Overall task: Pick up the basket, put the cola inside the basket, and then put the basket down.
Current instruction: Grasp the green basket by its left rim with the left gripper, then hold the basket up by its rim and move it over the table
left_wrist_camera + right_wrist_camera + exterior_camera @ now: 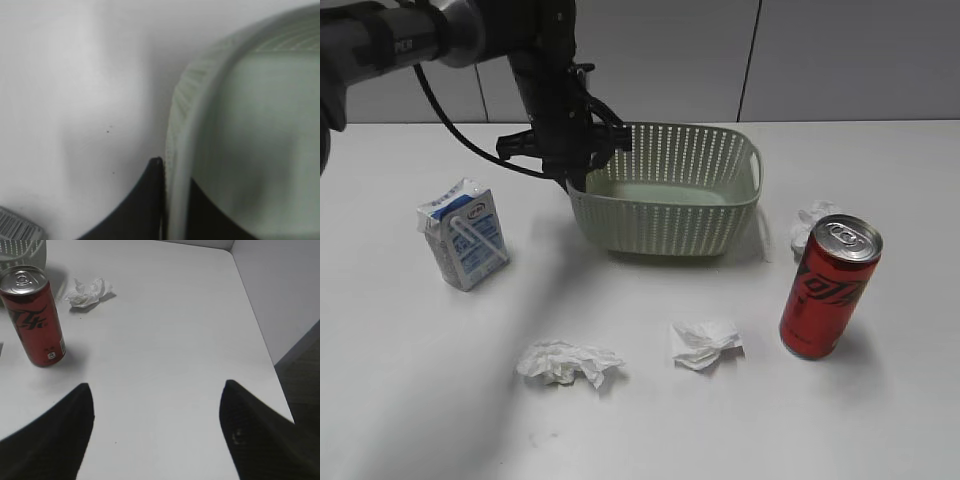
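Observation:
The pale sage-green basket (665, 205) stands at the back middle of the white table. My left gripper (576, 178) is shut on the basket's left rim. In the left wrist view one black finger is outside and one inside the wall (176, 172), and the basket (250, 125) looks blurred. The red cola can (828, 288) stands upright at the right, apart from the basket. It also shows in the right wrist view (32, 315), up and left of my open, empty right gripper (157, 405). The right gripper is out of the exterior view.
A blue-and-white milk carton (465, 232) stands left of the basket. Crumpled tissues lie at the front left (568, 362), front middle (705, 343) and behind the can (812, 222). The table's right edge (262, 347) meets a grey wall.

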Robot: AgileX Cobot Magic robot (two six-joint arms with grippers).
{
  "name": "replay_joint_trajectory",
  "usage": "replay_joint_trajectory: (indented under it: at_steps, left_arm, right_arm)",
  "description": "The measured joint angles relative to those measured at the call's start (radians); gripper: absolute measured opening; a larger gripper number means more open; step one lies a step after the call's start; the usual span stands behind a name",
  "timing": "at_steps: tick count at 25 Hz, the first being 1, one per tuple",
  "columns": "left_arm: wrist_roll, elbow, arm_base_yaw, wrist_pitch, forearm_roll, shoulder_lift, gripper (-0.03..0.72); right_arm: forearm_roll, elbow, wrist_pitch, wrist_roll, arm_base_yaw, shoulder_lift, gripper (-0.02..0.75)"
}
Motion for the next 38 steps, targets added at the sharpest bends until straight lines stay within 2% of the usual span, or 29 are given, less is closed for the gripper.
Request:
replay_joint_trajectory:
  at_steps: [7,13,16,19,26,32,38]
  left_arm:
    - [-0.008,0.0,0.008,0.005,-0.029,-0.131,0.006]
    - [-0.008,0.004,-0.015,0.006,-0.06,-0.261,0.006]
    - [-0.012,0.063,-0.02,0.004,-0.078,-0.344,0.006]
    - [-0.032,0.207,-0.021,0.003,-0.077,-0.436,0.006]
    - [-0.076,0.639,-0.043,0.0,-0.062,-0.699,0.006]
    - [-0.159,0.973,-0.045,-0.161,-0.06,-0.891,0.006]
    - [-0.165,1.2,-0.047,-0.26,-0.07,-0.935,0.006]
  right_arm:
    - [0.0,0.0,0.0,0.0,0.0,0.0,0.592]
    - [0.0,0.0,0.0,0.0,0.0,0.0,0.592]
    - [0.0,0.0,0.0,0.0,0.0,0.0,0.592]
    - [0.0,0.0,0.0,0.0,0.0,0.0,0.592]
    - [-0.001,0.0,0.0,0.0,0.0,0.0,0.592]
    - [-0.001,0.0,0.0,0.0,0.0,0.0,0.592]
    - [-0.001,0.0,0.0,0.0,0.0,0.0,0.592]
